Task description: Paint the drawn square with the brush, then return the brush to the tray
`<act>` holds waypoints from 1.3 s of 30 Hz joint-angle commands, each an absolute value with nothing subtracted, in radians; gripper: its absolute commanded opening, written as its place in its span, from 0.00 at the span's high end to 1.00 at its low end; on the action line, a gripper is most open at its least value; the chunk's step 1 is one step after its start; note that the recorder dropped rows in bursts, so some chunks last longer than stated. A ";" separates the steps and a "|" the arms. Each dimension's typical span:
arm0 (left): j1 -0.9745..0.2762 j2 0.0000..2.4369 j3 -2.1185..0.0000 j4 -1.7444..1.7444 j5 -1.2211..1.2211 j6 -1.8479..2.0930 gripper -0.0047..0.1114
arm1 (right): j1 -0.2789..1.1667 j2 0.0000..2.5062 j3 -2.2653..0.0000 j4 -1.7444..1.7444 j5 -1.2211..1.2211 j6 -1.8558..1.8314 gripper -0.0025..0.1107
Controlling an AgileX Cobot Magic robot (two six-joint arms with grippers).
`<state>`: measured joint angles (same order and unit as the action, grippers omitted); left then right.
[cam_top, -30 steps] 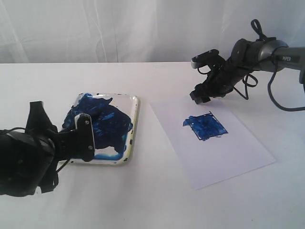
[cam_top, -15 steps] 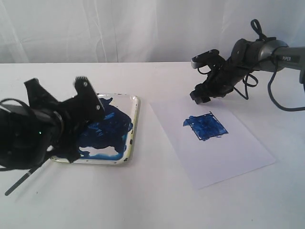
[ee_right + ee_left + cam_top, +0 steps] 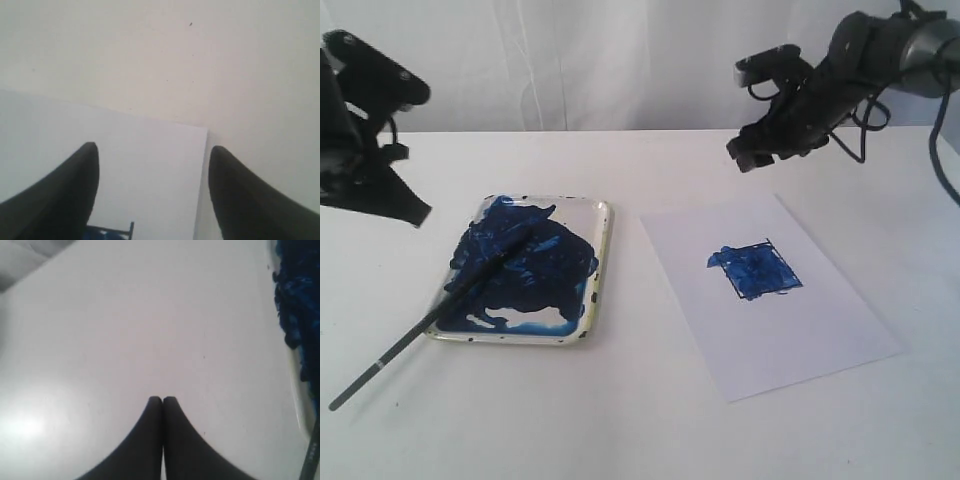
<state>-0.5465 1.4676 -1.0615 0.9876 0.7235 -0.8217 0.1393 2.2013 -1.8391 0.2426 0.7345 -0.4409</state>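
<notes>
The brush (image 3: 440, 315) lies free, its tip in the blue paint of the tray (image 3: 603, 262) and its handle slanting over the near left corner onto the table. The drawn square (image 3: 755, 270) on the white paper is smeared with blue. Raised well left of the tray, my left gripper (image 3: 412, 210) is shut with nothing in it. Its wrist view shows the touching fingertips (image 3: 162, 399) over bare table, the tray's rim (image 3: 300, 405) and a bit of the brush handle (image 3: 311, 455). My right gripper (image 3: 748, 155) hangs open above the paper's far edge, its jaws (image 3: 152, 150) wide apart and the square's corner (image 3: 120, 232) just showing.
The white paper sheet (image 3: 770, 290) lies right of the tray on the white table. A white curtain (image 3: 600, 60) closes off the back. The right arm's cables (image 3: 865, 110) hang loose above the table's far right.
My left gripper let go of the brush in the tray, then rose up and away to the left and shut empty. The right arm lifted.
</notes>
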 commanded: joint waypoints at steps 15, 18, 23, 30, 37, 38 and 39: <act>0.050 1.457 -1.195 -0.022 0.777 0.017 0.96 | 0.066 1.954 -1.633 0.124 1.208 -0.126 0.98; 0.050 1.457 -1.195 -0.105 0.770 0.070 0.96 | 0.066 1.894 -1.555 0.127 1.168 -0.128 0.98; 0.048 1.438 -1.187 -0.091 0.813 0.088 0.96 | 0.066 1.738 -1.350 0.122 1.081 -0.133 0.98; 0.048 1.317 -1.105 -0.053 0.809 0.082 0.96 | 0.066 1.559 -1.195 0.106 1.031 -0.133 0.98; 0.048 1.194 -1.061 -0.053 0.837 0.066 0.96 | 0.008 1.445 -1.097 0.093 1.028 -0.128 0.98; 0.048 1.184 -1.058 -0.053 0.842 0.066 0.96 | 0.000 1.439 -1.090 0.094 1.031 -0.128 0.98; 0.048 1.172 -1.058 -0.053 0.846 0.064 0.96 | -0.007 1.433 -1.082 0.094 1.037 -0.130 0.98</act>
